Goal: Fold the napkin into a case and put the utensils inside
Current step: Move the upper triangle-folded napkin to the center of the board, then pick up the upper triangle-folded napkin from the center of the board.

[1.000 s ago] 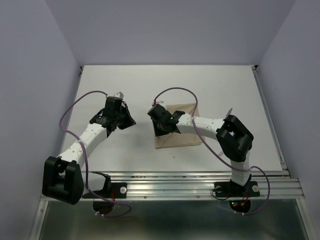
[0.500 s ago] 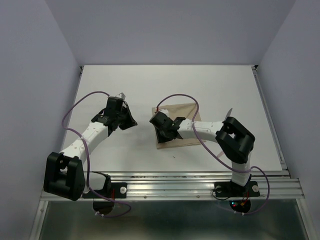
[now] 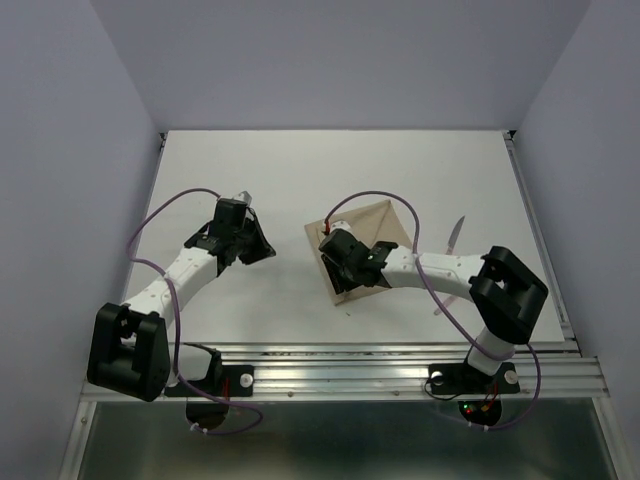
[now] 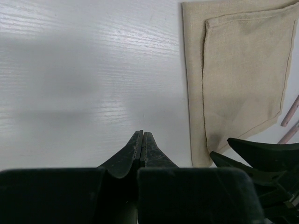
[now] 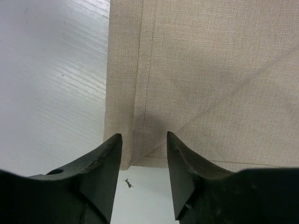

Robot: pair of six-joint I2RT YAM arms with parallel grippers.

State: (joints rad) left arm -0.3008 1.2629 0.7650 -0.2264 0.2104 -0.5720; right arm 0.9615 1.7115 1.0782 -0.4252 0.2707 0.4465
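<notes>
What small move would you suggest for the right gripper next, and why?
Probably lower the right gripper and close it on the napkin at its near edge. Its jaws stand open, straddling the hemmed strip by the corner, and the cloth is only partly folded. The left gripper is shut over bare table, apart from the cloth.

Overview plus two wrist views.
Looking down from high at the near edge onto the table; from each wrist, low and close toward the napkin (shared by all three, seemingly its near corner).

Count: one napkin, two utensils, two robot arms.
</notes>
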